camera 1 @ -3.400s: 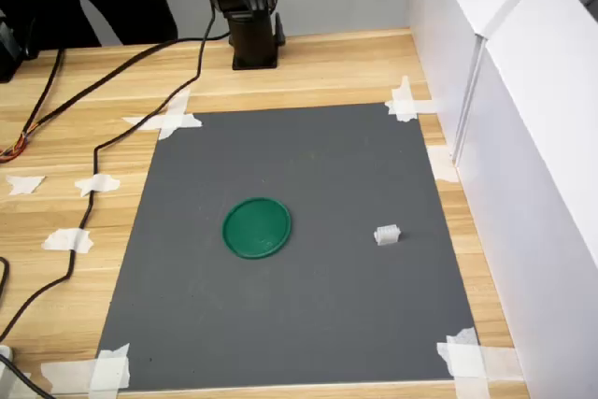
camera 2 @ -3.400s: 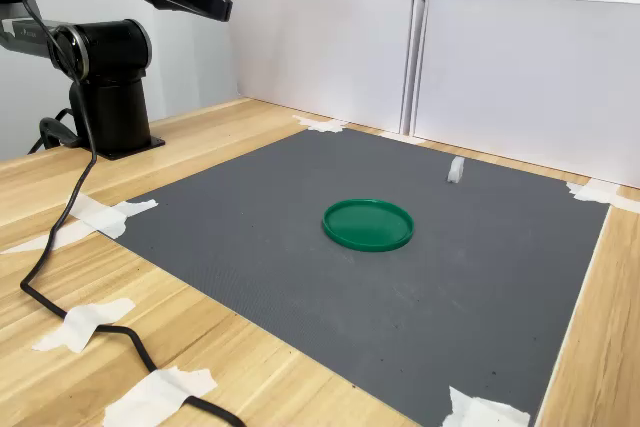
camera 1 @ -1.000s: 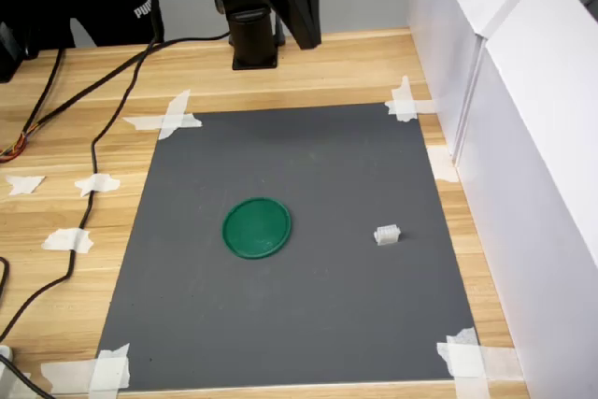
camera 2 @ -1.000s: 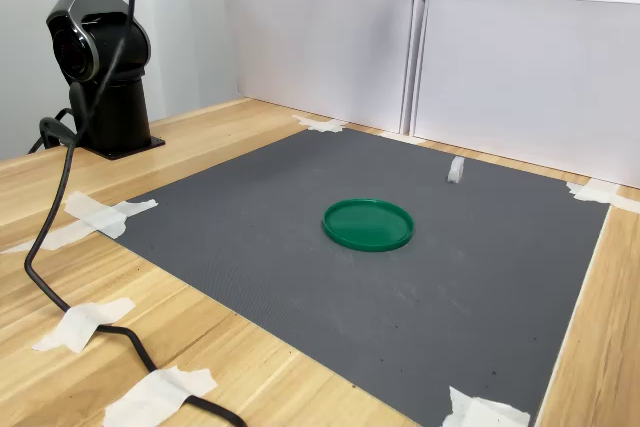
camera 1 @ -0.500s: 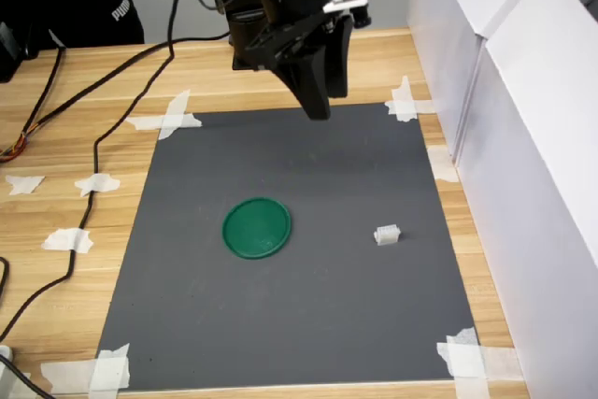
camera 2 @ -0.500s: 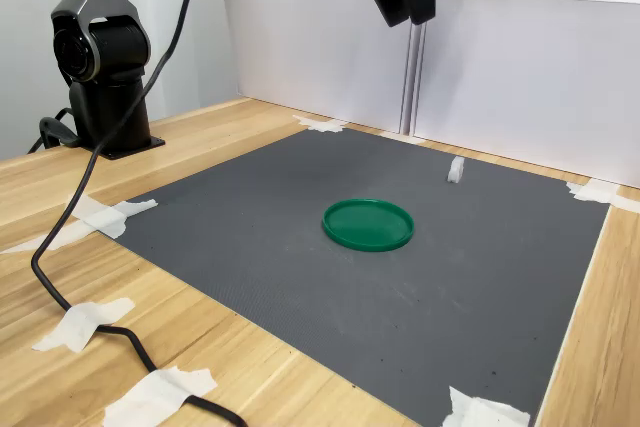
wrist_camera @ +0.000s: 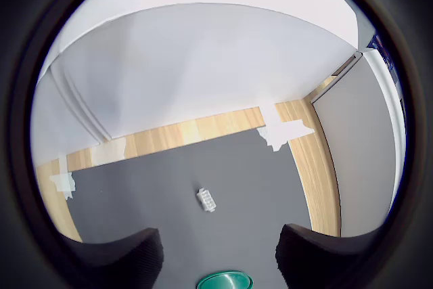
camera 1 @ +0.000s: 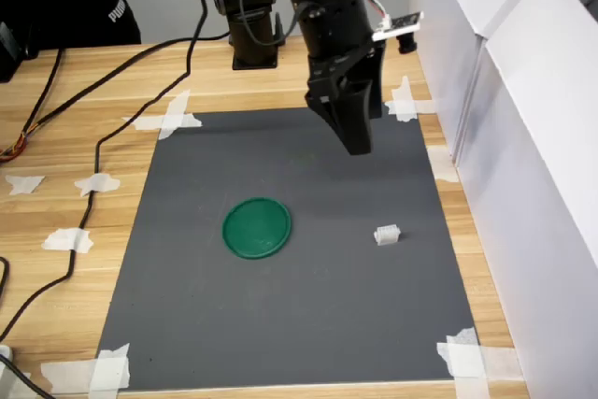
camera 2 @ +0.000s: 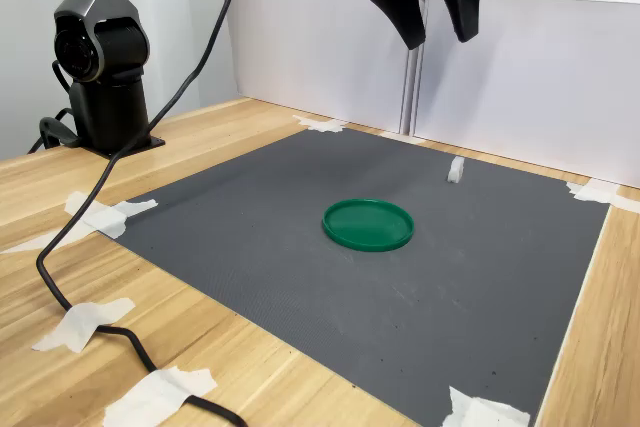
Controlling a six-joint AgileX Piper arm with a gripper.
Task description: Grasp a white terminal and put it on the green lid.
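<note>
Wrist view shows me the white terminal [wrist_camera: 206, 199] lying diagonally on the mat, ahead of my spread, empty claw [wrist_camera: 220, 255], beyond the green lid [wrist_camera: 224, 281].

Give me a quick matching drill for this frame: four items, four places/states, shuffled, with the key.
Items:
1. white terminal
2. green lid
3. gripper
4. gray mat

States:
A. taped at its corners to the wooden table
B. open, high above the mat, holding nothing
C. flat round disc near the mat's middle
D. tiny ribbed block on the mat, to the first exterior view's right of the disc

Pairs: 1-D, 2-C, 3-B, 4-A
</note>
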